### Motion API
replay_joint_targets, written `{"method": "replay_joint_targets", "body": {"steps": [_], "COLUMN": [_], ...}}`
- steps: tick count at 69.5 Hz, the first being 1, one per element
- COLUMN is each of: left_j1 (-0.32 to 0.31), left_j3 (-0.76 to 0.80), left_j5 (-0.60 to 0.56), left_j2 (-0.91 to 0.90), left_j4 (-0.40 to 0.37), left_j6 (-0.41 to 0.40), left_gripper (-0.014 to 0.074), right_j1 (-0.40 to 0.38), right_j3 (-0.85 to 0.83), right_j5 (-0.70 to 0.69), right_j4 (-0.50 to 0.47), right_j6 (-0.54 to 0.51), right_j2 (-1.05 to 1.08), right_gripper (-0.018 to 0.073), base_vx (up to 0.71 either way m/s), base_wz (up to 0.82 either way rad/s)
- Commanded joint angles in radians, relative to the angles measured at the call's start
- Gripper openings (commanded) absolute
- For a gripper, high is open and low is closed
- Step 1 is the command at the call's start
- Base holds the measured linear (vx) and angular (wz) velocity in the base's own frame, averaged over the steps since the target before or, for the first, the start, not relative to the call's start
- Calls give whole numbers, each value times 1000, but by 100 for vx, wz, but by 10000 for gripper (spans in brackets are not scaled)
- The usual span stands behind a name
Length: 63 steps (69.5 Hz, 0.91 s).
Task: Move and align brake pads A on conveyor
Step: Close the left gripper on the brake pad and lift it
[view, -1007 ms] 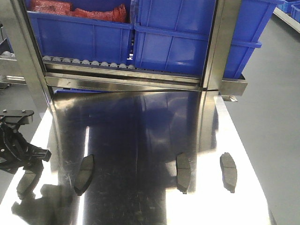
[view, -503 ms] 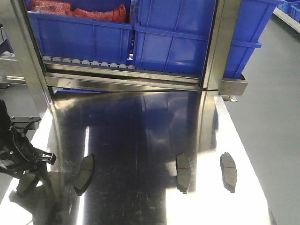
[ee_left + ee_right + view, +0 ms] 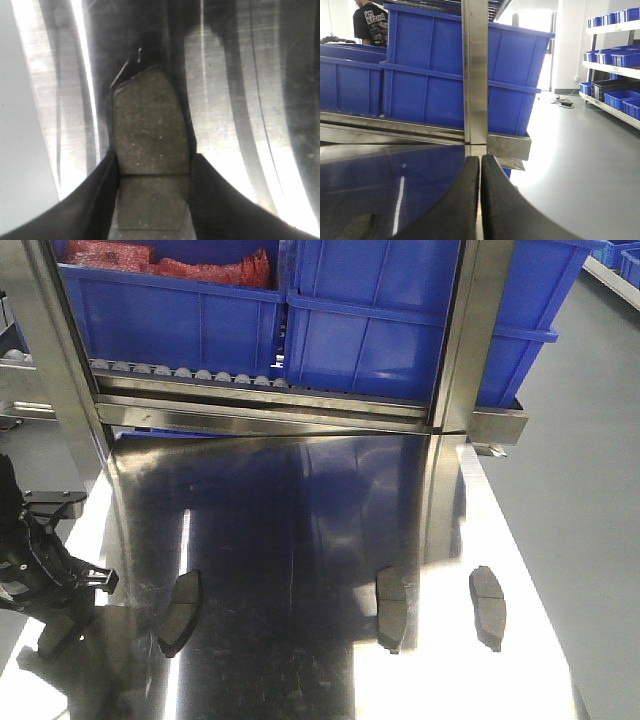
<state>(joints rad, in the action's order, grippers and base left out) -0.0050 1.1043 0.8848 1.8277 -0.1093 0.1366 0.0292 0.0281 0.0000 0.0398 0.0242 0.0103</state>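
Observation:
Three brake pads A lie apart on the shiny steel tabletop (image 3: 300, 500): one left of centre (image 3: 180, 612), one right of centre (image 3: 391, 608), one far right (image 3: 488, 606). A fourth pad (image 3: 52, 637) sits at the left edge under my left gripper (image 3: 62, 615). In the left wrist view this pad (image 3: 150, 130) lies lengthwise between the black fingers (image 3: 102, 195), which press on both its long sides near the groove. My right gripper (image 3: 480, 159) is shut with nothing in it and hovers over the table's right part. The conveyor is out of view.
Blue bins (image 3: 380, 310) stand on a roller rack behind a steel frame (image 3: 465, 350) at the table's far edge. A dark pad edge (image 3: 357, 227) shows low left in the right wrist view. Grey floor (image 3: 590, 490) lies to the right of the table.
My left arm has come down a little and closed on the leftmost pad. That pad is still in about the same place. The other three pads stay put.

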Motion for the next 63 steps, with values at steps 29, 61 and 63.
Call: {"method": "replay_joint_targets", "body": {"steps": [29, 61, 63], "left_j1": [-4, -4, -4], "left_j3": [26, -156, -183], "left_j5": [-86, -230, -248], "left_j2": [-295, -743, -786], "left_j4": [4, 3, 3], "left_j6": [-7, 33, 33], "left_gripper": [-7, -7, -7], "right_j1": [-7, -7, -7], "right_j3": [11, 11, 11], "right_j5": [-75, -75, -75], "right_j4": [1, 1, 1], "right_j6": [0, 0, 0], "right_j2": [12, 12, 12], "right_gripper": [-11, -11, -11], "base_vx": [0, 0, 0], "base_wz": [0, 0, 0]}}
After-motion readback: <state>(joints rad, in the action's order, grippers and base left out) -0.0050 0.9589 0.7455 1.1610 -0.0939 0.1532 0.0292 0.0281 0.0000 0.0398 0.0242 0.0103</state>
